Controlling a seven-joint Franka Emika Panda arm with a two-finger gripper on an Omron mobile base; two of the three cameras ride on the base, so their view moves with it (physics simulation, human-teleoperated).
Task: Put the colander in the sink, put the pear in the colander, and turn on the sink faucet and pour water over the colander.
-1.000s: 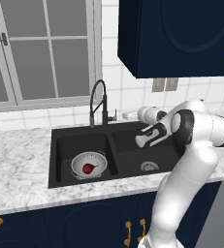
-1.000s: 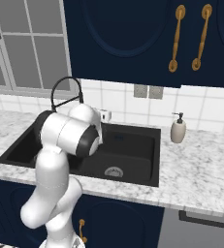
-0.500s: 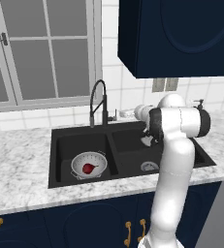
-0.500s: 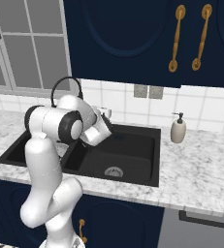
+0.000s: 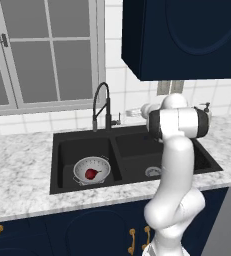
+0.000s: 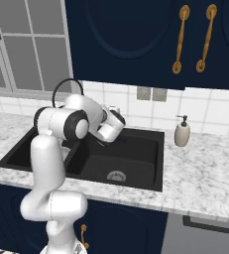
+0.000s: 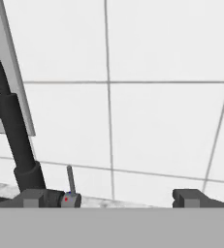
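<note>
1. Left base view: the colander (image 5: pixel 91 170), a round pale perforated bowl with two small side handles, sits in the left basin of the sink (image 5: pixel 62 185). That step reads as done.
2. The pear (image 5: pixel 91 174), a small dark red fruit, lies inside the colander at its centre. This step also looks complete.
3. The sink faucet (image 5: pixel 101 107), a tall slim black gooseneck with a coiled neck, stands on the rear rim between the basins; its spout reaches toward the left basin. No stream shows, so turning it on and wetting the colander is judged to be what remains.
4. Hand view: the faucet's dark cylindrical stem rises at the left, with the small side lever (image 7: pixel 70 180) standing as a thin grey stalk on a base marked red and blue, low in the frame against glossy white wall tile.
5. The gripper (image 7: pixel 112 199) points at the wall beside the faucet base, its fingers spread wide and empty, with one fingertip near the lever base; whether it touches cannot be told.
6. Materials: matte black double basin with round silver drains, white marbled counter (image 5: pixel 17 175), navy cabinets with brass handles.
7. Right base view: a white soap dispenser (image 6: pixel 182 133) stands on the counter right of the sink, well apart from the arm.
</note>
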